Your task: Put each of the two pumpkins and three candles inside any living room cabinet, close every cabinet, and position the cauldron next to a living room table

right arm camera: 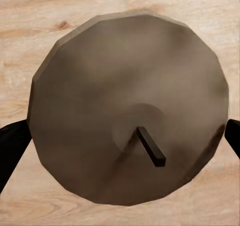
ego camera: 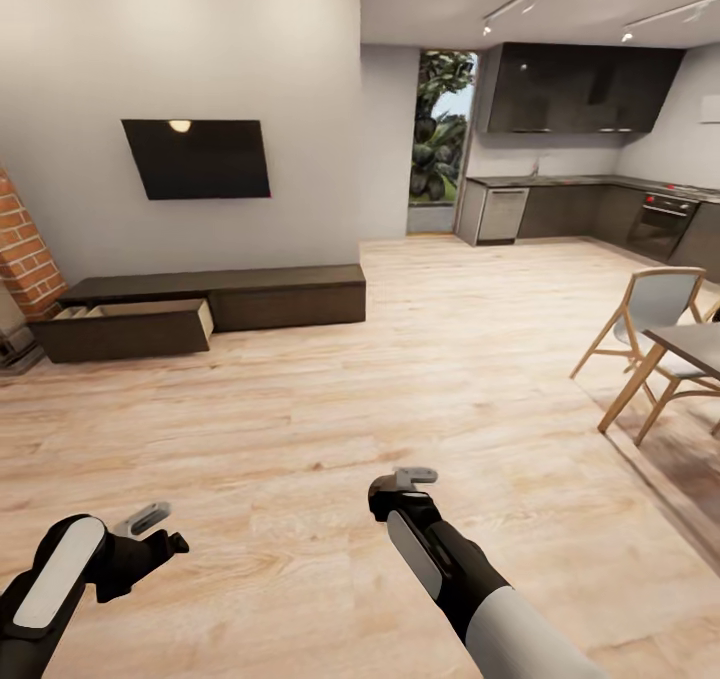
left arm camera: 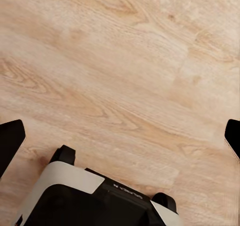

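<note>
Carrying a squat grey-brown cylindrical candle (right arm camera: 129, 109) pinched in the right claw (right arm camera: 120, 136), wick facing the camera, over the pale wood floor (ego camera: 300, 409). Left claw (left arm camera: 120, 136) spread, empty. Long dark-brown cabinet (ego camera: 285, 294) ahead, well apart, its left drawer (ego camera: 130, 327) pulled out, likely to take the candle.

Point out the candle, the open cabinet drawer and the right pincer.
candle (right arm camera: 125, 111): right wrist view, flat top face beside the wick.
open cabinet drawer (ego camera: 125, 331): head view, dark front panel.
right pincer (ego camera: 412, 477): head view, between its fingertips.
</note>
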Robot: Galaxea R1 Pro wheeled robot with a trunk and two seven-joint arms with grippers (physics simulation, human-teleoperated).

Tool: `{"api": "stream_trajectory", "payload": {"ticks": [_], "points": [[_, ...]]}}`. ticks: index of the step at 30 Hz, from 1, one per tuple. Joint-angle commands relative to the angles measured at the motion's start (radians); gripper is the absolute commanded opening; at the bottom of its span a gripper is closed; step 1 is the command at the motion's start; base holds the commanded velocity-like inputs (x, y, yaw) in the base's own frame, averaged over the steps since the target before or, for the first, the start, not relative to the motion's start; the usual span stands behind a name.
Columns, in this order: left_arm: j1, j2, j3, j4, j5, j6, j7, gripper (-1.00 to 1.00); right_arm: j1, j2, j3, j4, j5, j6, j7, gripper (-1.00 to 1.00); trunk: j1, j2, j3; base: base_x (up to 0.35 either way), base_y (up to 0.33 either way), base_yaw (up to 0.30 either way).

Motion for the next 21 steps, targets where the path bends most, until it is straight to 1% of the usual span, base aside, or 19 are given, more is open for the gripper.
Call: {"api": "stream_trajectory", "payload": {"ticks": [1,6,15,16,18,19,21], "points": [[0.0,0.0,0.0,0.0,0.0,0.0,0.0,1.0,0.0,0.0,0.0,0.0,0.001,0.0,0.001,-1.0,0.0,0.0,0.001,0.298,0.166,0.238],[0.0,0.0,0.0,0.01,0.0,-0.001,0.0,1.0,0.0,0.0,0.0,0.0,0.001,0.0,0.002,-1.0,0.0,0.0,0.005,0.31,0.132,0.228],[0.0,-0.001,0.0,0.017,0.0,-0.003,0.0,1.0,0.0,0.0,0.0,0.0,0.001,0.001,0.007,-1.0,0.0,0.0,0.006,0.329,0.02,0.066],[0.0,-0.001,0.0,0.017,0.0,-0.003,0.0,1.0,0.0,0.0,0.003,0.0,0.001,0.0,0.007,-1.0,0.0,0.0,0.006,0.331,0.001,0.2],[0.0,0.0,0.0,0.017,0.0,-0.002,0.0,1.0,0.0,0.0,0.023,0.0,0.002,0.0,0.006,-1.0,0.0,0.0,0.006,0.332,0.0,0.242],[0.0,-0.001,0.0,0.017,0.0,-0.003,0.0,1.0,0.0,0.0,0.037,0.0,0.002,0.0,0.006,-1.0,0.0,0.0,0.006,0.332,0.0,0.161],[0.0,0.0,0.0,0.017,0.0,-0.003,0.0,1.0,0.0,0.0,0.048,-0.002,0.002,-0.001,0.007,-1.0,0.0,0.0,0.005,0.332,0.0,0.085]]}}
